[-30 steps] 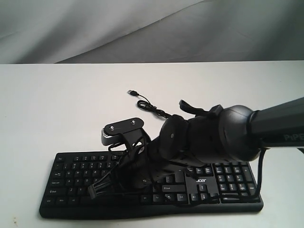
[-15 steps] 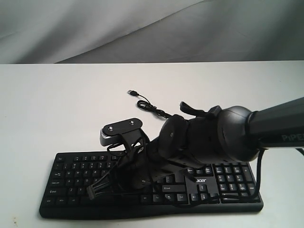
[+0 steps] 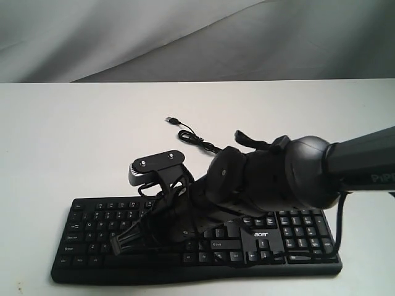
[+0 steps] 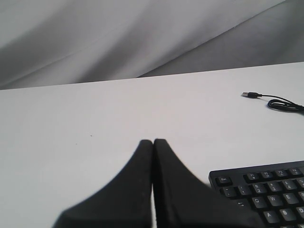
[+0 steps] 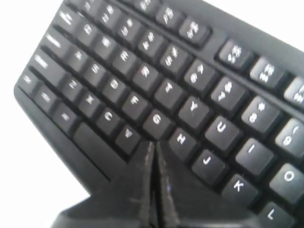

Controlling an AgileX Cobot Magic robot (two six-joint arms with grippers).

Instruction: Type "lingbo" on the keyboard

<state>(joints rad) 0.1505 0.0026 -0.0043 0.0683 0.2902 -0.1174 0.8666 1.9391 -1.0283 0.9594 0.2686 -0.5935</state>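
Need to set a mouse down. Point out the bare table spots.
Bare table lies left of the USB cable, beyond the keyboard, and behind the cable to the backdrop. Crowded: keyboard's middle, under the right gripper.

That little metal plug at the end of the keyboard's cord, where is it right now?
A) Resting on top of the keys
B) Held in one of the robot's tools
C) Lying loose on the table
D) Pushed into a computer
C: the plug lies loose on the white table, beyond the keyboard in the exterior view, with no socket or tool at its metal end.
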